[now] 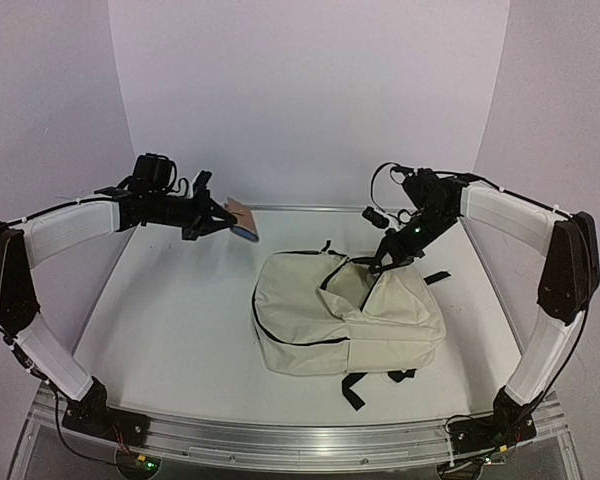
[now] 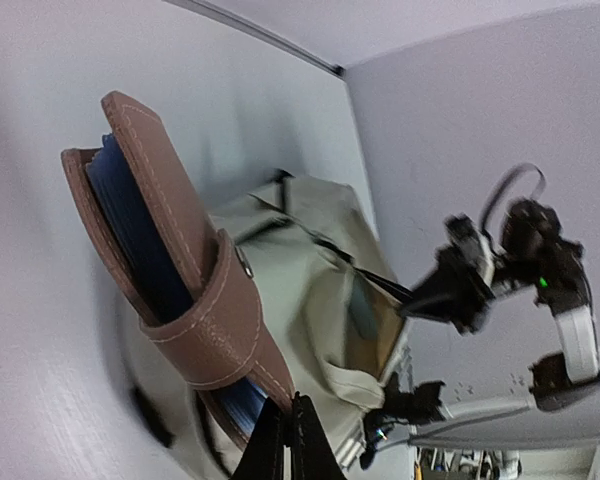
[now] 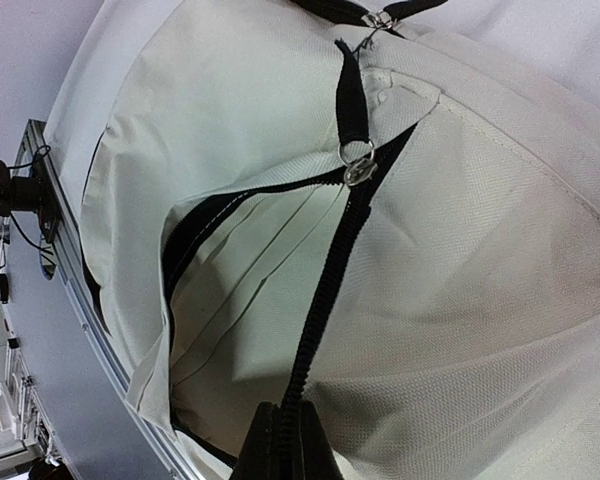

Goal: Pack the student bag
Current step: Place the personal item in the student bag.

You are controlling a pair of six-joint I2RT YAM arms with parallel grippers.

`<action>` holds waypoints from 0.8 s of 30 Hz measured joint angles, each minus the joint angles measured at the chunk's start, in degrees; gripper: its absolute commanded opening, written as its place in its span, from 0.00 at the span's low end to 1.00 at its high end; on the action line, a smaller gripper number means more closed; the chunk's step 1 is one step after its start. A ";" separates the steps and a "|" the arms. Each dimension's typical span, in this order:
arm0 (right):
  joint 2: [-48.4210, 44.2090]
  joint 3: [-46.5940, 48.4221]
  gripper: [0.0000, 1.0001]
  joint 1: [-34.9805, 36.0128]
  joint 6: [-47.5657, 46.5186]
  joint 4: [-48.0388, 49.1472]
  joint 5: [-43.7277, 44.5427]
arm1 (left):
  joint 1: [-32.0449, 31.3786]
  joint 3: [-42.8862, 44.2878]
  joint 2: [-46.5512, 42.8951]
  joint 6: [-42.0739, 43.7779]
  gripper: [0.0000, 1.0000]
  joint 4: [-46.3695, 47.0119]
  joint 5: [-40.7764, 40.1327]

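The cream student bag (image 1: 320, 320) lies right of the table's centre, its main zip partly undone. My right gripper (image 1: 388, 258) is shut on the black zipper edge (image 3: 325, 300) at the bag's far side and holds the mouth up. In the right wrist view the gripper (image 3: 285, 415) pinches the zipper tape, and the opening (image 3: 230, 300) gapes to its left. My left gripper (image 1: 223, 217) hangs in the air at the back left, shut on a brown leather-covered notebook (image 1: 242, 217). In the left wrist view that gripper (image 2: 288, 410) clamps a corner of the notebook (image 2: 180, 260), which has blue inside its cover, and the bag (image 2: 300, 260) lies beyond.
Black straps (image 1: 352, 390) trail from the bag toward the near edge. A metal rail (image 1: 310, 440) runs along the table's front. White walls close in at the back and both sides. A metal zipper pull (image 3: 358, 168) sits at the top of the open zip.
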 measured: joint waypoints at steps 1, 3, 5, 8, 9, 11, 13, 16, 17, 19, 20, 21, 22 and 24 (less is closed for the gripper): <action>0.29 0.25 0.00 0.00 0.15 -0.08 -0.20 | -2.60 0.00 -0.97 -1.00 0.00 0.99 0.53; 0.83 0.95 0.00 0.00 0.43 -0.40 -0.48 | -7.32 0.03 -1.74 -2.67 0.00 3.43 1.35; 1.38 1.73 0.00 0.00 0.67 -0.63 -0.67 | -12.37 0.28 -1.28 -3.62 0.00 5.30 2.04; 2.42 3.47 0.00 0.00 1.23 -1.09 -0.85 | -18.79 3.83 3.00 -3.36 0.00 5.10 3.20; 2.72 4.00 0.00 0.00 1.48 -1.17 -0.90 | -20.55 5.17 4.92 -3.19 0.00 5.05 3.42; 3.03 4.63 0.00 0.00 1.75 -1.34 -0.93 | -23.37 7.45 8.58 -2.71 0.00 5.05 3.83; 3.04 4.91 0.00 0.00 1.98 -1.52 -0.93 | -25.59 8.85 11.72 -2.30 0.00 5.12 4.63; 3.04 4.99 0.00 -0.02 2.18 -1.76 -1.07 | -28.00 9.81 15.58 -2.16 0.00 5.41 6.25; 3.04 4.99 0.00 0.00 2.22 -1.99 -1.25 | -28.49 9.99 16.78 -2.08 0.00 6.01 6.52; 3.04 4.98 0.00 0.00 2.17 -2.30 -1.64 | -28.60 10.01 18.55 -1.97 0.00 7.04 6.87; 3.02 4.97 0.00 0.00 2.09 -2.29 -1.78 | -28.45 10.08 19.41 -1.96 0.00 7.29 7.01; 2.99 4.93 0.00 -0.04 2.07 -2.27 -1.89 | -28.11 10.59 20.32 -1.94 0.00 7.20 7.51; 2.86 4.80 0.00 -0.05 2.04 -2.20 -1.93 | -27.80 11.58 21.57 -1.84 0.00 6.85 7.80; 2.42 4.15 0.00 -0.21 1.89 -1.79 -2.11 | -27.40 15.20 25.06 -1.76 0.00 5.87 8.35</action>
